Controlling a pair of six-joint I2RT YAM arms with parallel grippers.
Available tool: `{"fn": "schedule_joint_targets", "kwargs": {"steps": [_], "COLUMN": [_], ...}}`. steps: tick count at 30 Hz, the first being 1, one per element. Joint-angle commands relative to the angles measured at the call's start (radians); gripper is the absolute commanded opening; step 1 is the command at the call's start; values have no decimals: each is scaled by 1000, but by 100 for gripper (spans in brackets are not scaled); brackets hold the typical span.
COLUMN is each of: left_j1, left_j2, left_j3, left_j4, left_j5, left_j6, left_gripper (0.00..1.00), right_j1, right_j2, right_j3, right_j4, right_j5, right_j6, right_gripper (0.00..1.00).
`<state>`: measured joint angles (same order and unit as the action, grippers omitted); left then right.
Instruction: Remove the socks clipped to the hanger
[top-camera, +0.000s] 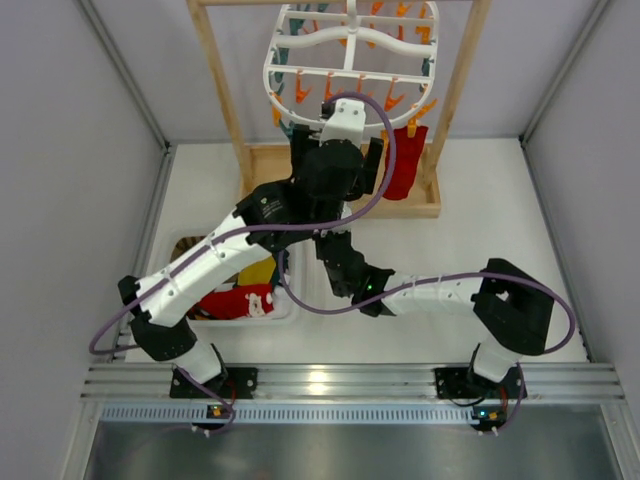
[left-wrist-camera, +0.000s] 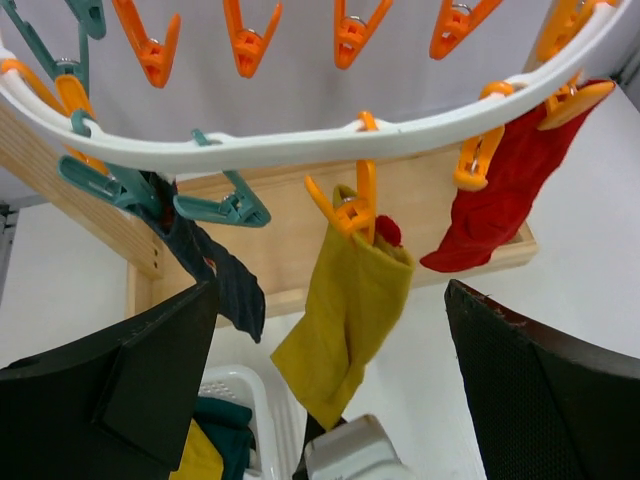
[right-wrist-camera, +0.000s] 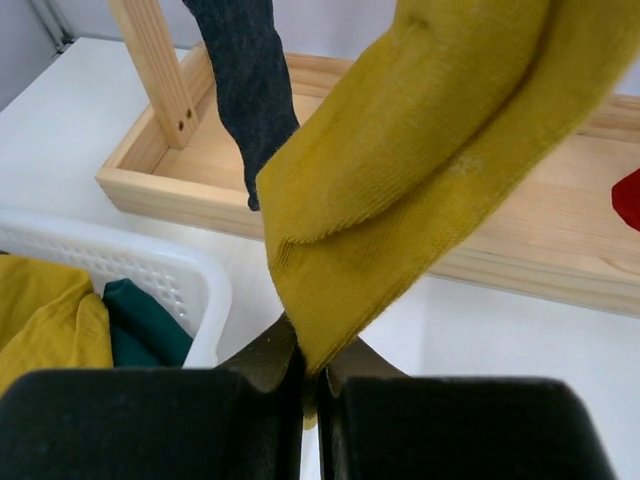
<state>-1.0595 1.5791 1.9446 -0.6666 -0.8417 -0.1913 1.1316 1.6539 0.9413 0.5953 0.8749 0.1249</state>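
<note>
The white oval hanger (left-wrist-camera: 300, 145) with orange and teal pegs fills the top of the left wrist view. Three socks hang clipped to it: a dark navy one (left-wrist-camera: 225, 280) on the left, a mustard yellow one (left-wrist-camera: 350, 310) on an orange peg in the middle, and a red one (left-wrist-camera: 500, 200) on the right. My left gripper (left-wrist-camera: 330, 300) is open just below the rim, its fingers either side of the mustard sock without touching it. My right gripper (right-wrist-camera: 312, 375) is shut on the lower tip of the mustard sock (right-wrist-camera: 420, 180), under the hanger.
The hanger hangs from a light wooden stand (top-camera: 225, 100) with a tray-like wooden base (right-wrist-camera: 560, 250). A white basket (top-camera: 285, 300) at front left holds a red patterned sock (top-camera: 235, 300) plus yellow and teal fabric (right-wrist-camera: 140, 320). Grey walls enclose the table.
</note>
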Motion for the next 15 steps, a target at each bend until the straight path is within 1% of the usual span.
{"fn": "schedule_joint_targets", "kwargs": {"steps": [1,4,9,10,12,15], "left_j1": [18,42,62,61,62,67], "left_j2": [41,81,145,154,174,196], "left_j3": [94,126,177,183,192,211], "left_j4": [32,32,30,30,32,30], "left_j5": [-79,-53,-27,-28,-42,-62], "left_j6": [53,52,56,56,56,62], "left_gripper": [99,98,93,93,89,87], "right_j1": [25,43,62,63,68,77], "right_j2": [-45,-43,-26,-25,-23,-23], "right_j3": [56,70,96,102,105,106], "right_j4": [-40,-49,-71,-72,-72,-66], "right_j5": [25,39,61,59,61,67], "right_j6": [24,15,-4,-4,-10,-24], "right_gripper": [0,0,0,0,0,0]}}
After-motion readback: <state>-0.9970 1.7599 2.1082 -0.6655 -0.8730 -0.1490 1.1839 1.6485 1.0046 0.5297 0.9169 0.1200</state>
